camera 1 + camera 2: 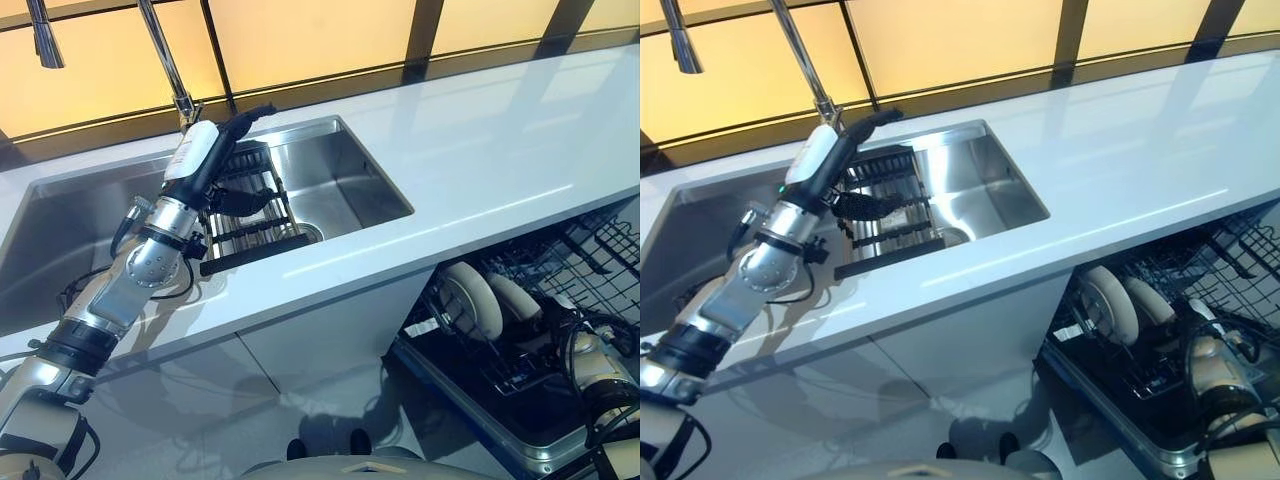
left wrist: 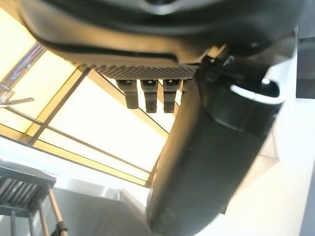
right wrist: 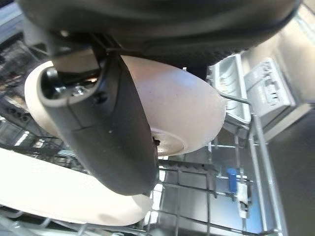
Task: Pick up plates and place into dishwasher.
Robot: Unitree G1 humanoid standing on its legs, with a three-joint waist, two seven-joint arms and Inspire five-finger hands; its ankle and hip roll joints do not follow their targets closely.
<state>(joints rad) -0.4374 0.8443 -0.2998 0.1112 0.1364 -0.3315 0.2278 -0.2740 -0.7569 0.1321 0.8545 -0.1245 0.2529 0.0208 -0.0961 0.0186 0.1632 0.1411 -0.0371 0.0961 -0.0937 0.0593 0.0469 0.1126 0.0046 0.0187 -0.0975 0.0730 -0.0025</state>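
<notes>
Two cream plates stand on edge in the open dishwasher's lower rack (image 1: 600,250): one (image 1: 470,300) to the left, a second (image 1: 515,298) beside it. My right hand (image 1: 562,330) is down in the rack against the second plate (image 3: 182,113). Its thumb (image 3: 113,132) lies across the plate's face and the plate's top edge runs up into the palm. The other plate's rim (image 3: 59,191) shows close by. Above a black dish rack (image 1: 250,235) in the sink (image 1: 350,170), my left hand (image 1: 225,150) hovers with straight fingers (image 2: 147,96), holding nothing.
A tall faucet (image 1: 165,60) rises behind the sink. The white counter (image 1: 500,150) runs to the right, over the dishwasher. The dishwasher's door (image 1: 480,400) hangs open below the counter edge, with wire tines around the plates.
</notes>
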